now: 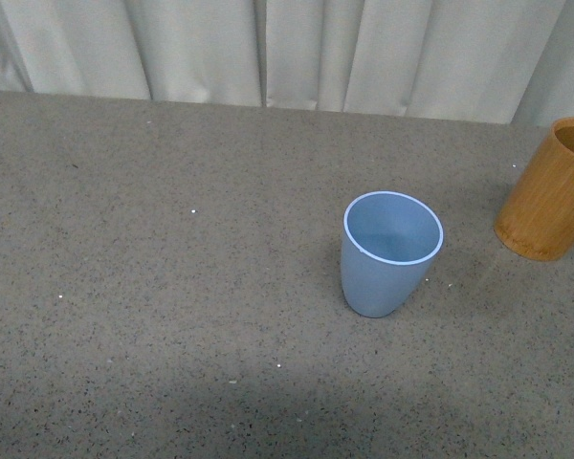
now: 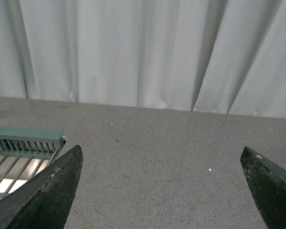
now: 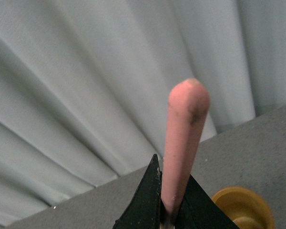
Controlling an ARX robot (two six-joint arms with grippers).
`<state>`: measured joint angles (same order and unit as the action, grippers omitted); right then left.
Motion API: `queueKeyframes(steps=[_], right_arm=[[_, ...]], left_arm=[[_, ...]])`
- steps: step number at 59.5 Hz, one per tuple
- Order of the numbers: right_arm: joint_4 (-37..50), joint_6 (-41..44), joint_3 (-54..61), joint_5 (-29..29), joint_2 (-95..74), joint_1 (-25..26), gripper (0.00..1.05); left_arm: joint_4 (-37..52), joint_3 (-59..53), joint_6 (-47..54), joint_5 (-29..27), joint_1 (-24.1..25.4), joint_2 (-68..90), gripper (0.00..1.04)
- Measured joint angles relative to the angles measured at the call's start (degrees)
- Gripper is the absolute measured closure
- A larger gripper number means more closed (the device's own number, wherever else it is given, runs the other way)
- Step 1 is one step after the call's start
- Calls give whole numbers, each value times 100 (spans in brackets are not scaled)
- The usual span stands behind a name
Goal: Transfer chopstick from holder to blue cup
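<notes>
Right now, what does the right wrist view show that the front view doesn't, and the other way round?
Only the right wrist view shows the right hand shut on the long salmon-pink chopstick. Only the front view shows the light blue plastic cup, standing empty and apart from the holder. Both show the round orange-brown bamboo holder, the grey speckled tabletop and the pale curtain.

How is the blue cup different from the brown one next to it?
The blue cup is light blue and smooth, while the holder is orange-brown like bamboo. The blue cup narrows toward its base; the holder has straight sides. The blue cup sits fully in the front view, the holder is cut off at the edge. Both are round, open on top and stand on the grey table.
</notes>
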<state>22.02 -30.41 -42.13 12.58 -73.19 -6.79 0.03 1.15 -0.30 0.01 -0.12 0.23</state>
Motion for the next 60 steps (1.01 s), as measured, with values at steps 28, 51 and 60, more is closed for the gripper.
queueKeyframes(steps=[28,51,60], right_arm=[[529,-400,341,603,-754,-1346,102],[791,-472,542,800,-1099,-1587,102],[907,-496,629,817,-1287,-1587,102]], left_arm=[[0,0,0,0,0,-2,7],[0,0,0,0,0,0,7],[0,0,0,0,0,0,7]])
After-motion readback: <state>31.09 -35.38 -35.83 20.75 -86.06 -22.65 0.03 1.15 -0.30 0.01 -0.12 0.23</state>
